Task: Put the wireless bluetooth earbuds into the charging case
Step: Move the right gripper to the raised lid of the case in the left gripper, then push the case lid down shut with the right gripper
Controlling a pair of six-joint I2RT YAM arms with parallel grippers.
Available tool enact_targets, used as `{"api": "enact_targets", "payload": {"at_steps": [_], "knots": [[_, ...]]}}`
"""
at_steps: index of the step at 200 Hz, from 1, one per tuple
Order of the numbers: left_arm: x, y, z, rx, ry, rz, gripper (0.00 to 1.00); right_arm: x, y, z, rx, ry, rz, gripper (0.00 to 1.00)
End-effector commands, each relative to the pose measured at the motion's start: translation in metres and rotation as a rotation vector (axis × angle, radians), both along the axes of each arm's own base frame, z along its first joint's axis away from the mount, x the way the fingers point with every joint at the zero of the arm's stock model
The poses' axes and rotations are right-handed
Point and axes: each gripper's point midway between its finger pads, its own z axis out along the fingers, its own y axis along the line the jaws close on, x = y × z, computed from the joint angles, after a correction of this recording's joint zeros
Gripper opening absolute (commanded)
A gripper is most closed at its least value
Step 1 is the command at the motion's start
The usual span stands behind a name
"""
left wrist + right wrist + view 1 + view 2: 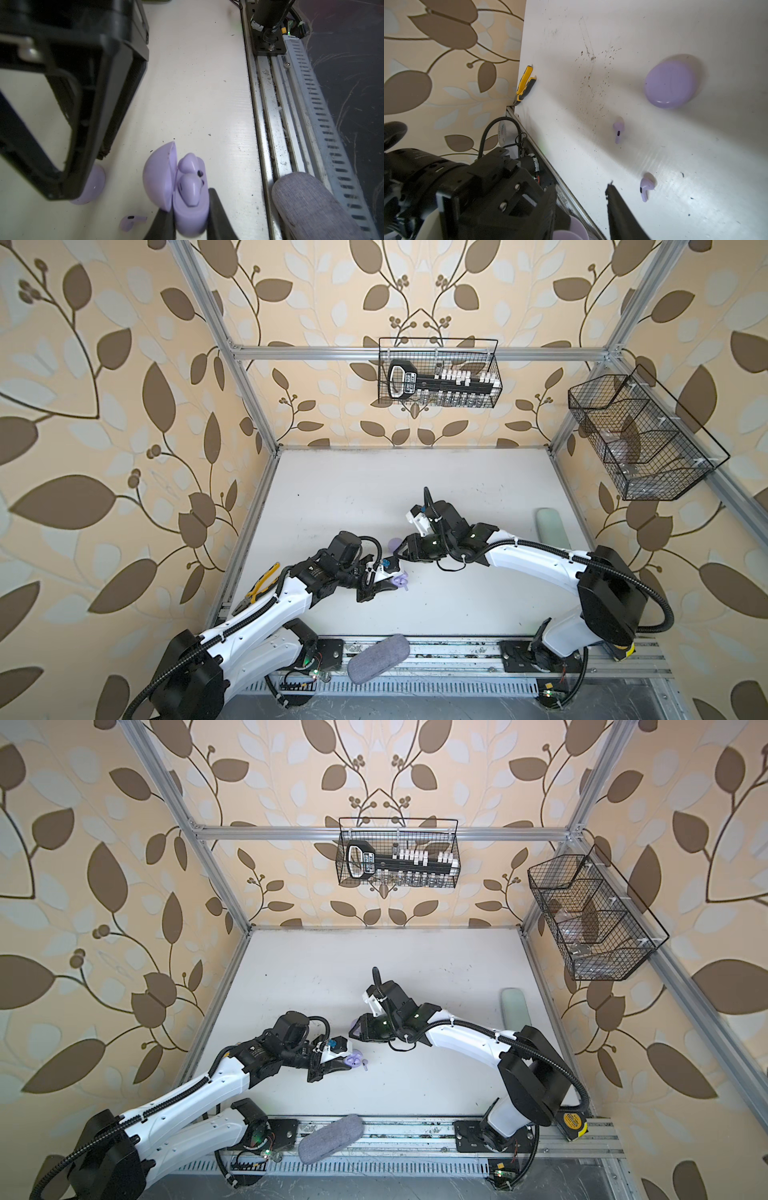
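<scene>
A white counter (374, 489) carries yellow-handled pliers (261, 584) at its left edge and a pale green oblong case (550, 529) at its right edge. A grey fabric pouch (378, 657) lies across the front rail. On the frame hang a back wire basket (457, 360) holding a black tool (399, 379), and a side wire basket (665, 472).

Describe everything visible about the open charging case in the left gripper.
The open charging case is glossy pale-lavender plastic, rounded, its domed lid hinged back beside the base. Two earbuds sit in its wells. The left gripper is shut on the base, a finger on either side. In both top views the case is low over the white table, mid-table; contact is unclear. A loose earbud lies nearby, apart.
</scene>
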Motion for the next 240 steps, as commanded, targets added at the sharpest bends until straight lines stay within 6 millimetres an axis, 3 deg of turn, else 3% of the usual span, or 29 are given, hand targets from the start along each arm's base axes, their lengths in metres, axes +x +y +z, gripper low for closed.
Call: {"api": "enact_targets", "payload": {"at_steps": [1, 82, 240], "knots": [[-0.002, -0.001, 0.0, 0.003, -0.009, -0.018, 0.0, -0.01, 0.01, -0.008, 0.035, 0.047, 0.033, 0.41], [0.0, -0.002, 0.0, 0.008, -0.006, -0.01, 0.0, -0.025, 0.019, -0.023, 0.054, 0.087, 0.049, 0.38], [0.006, -0.002, 0.0, 0.009, -0.004, 0.024, 0.0, -0.044, 0.006, -0.02, 0.086, 0.095, 0.019, 0.33]]}}
